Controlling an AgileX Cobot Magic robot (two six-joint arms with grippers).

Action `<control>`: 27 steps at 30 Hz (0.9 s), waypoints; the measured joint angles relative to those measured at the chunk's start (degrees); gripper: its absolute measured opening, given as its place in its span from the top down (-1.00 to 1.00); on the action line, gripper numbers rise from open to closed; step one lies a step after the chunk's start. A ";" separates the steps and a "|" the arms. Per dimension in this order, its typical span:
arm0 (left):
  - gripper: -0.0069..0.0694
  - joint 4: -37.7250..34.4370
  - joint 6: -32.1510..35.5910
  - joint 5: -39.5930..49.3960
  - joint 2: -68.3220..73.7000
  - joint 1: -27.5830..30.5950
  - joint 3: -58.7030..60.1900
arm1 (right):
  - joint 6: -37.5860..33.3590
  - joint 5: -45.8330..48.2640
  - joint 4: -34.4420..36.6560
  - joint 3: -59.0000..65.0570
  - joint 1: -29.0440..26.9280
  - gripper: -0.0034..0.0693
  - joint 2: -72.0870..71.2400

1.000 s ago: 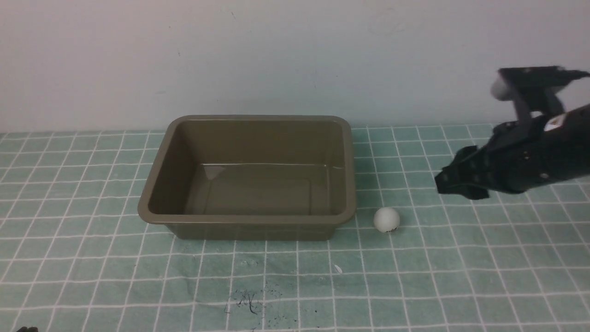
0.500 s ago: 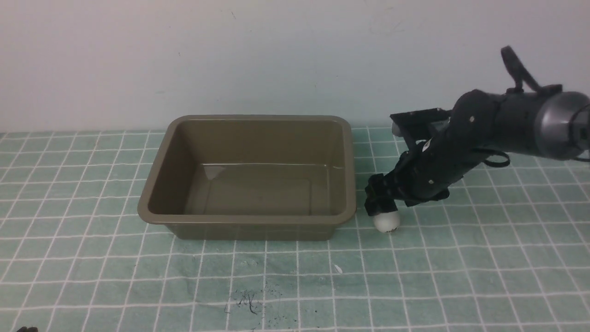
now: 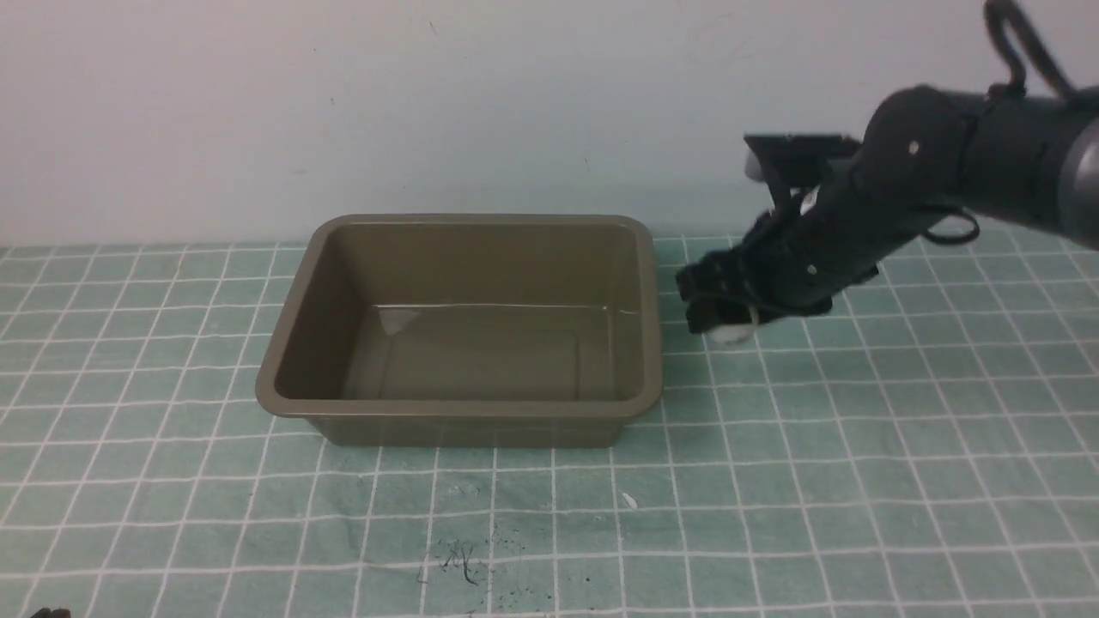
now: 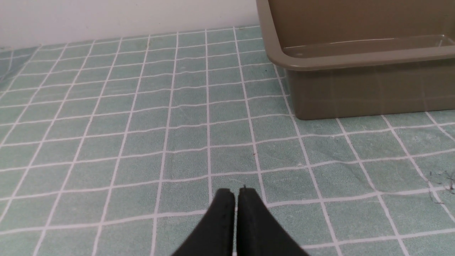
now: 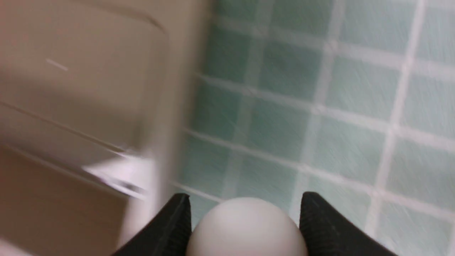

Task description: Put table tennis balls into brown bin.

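Right fingers (image 5: 167,234) hold the white ball (image 3: 732,334) aloft beside the brown bin (image 3: 464,410); left fingers (image 4: 220,224) are pressed together.

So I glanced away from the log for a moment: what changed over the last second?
The right hand swung in from the right, dropped onto the ball, closed on it and lifted it off the cloth. It now hangs beside the right rim of the bin, not yet over it. The bin did not move.
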 joint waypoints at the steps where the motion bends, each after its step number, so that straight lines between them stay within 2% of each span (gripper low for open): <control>1: 0.83 0.00 0.00 0.00 0.00 0.00 0.00 | -1.09 -0.50 0.63 -1.42 1.25 -0.08 -0.28; 4: 0.83 0.00 0.00 0.00 0.00 0.00 0.00 | -3.46 -1.69 2.22 -5.79 4.45 -0.08 0.59; 6: 0.83 0.00 0.00 0.00 0.00 0.00 0.00 | -3.99 -1.97 2.58 -9.96 6.33 -0.15 2.54; 11: 0.83 0.00 0.00 0.00 0.00 0.00 0.00 | -3.97 2.79 0.97 -17.61 7.10 -0.72 4.37; 14: 0.83 0.00 0.00 0.00 0.00 0.00 0.00 | -2.00 7.13 -2.99 -20.56 7.10 -0.71 2.78; 16: 0.83 0.00 0.00 0.00 0.00 0.00 0.00 | 0.53 10.32 -8.15 -21.28 7.10 -0.38 -1.59; 17: 0.83 0.00 0.00 0.00 0.00 0.00 0.00 | 1.93 12.55 -11.39 -21.40 7.10 0.02 -5.14; 18: 0.83 0.00 0.00 0.00 0.00 0.00 0.00 | 2.50 13.46 -12.63 -21.47 7.10 0.13 -6.90; 19: 0.83 0.00 0.00 0.00 0.00 0.00 0.00 | 3.37 15.08 -14.62 -21.47 7.10 0.46 -10.03; 20: 0.83 0.00 0.00 0.00 0.00 0.00 0.00 | 4.02 15.90 -15.72 -21.09 7.10 0.68 -14.16; 21: 0.83 0.00 0.00 0.00 0.00 0.00 0.00 | 4.31 15.96 -16.22 -20.19 7.10 0.79 -17.95; 23: 0.83 0.00 0.00 0.00 0.00 0.00 0.00 | 4.91 15.47 -16.43 -17.48 7.10 0.88 -25.24; 25: 0.83 0.00 0.00 0.00 0.00 0.00 0.00 | 5.71 14.18 -16.48 -13.08 7.10 0.92 -32.14; 27: 0.83 0.00 0.00 0.00 0.00 0.00 0.00 | 7.19 9.60 -16.60 -3.31 7.10 0.94 -42.22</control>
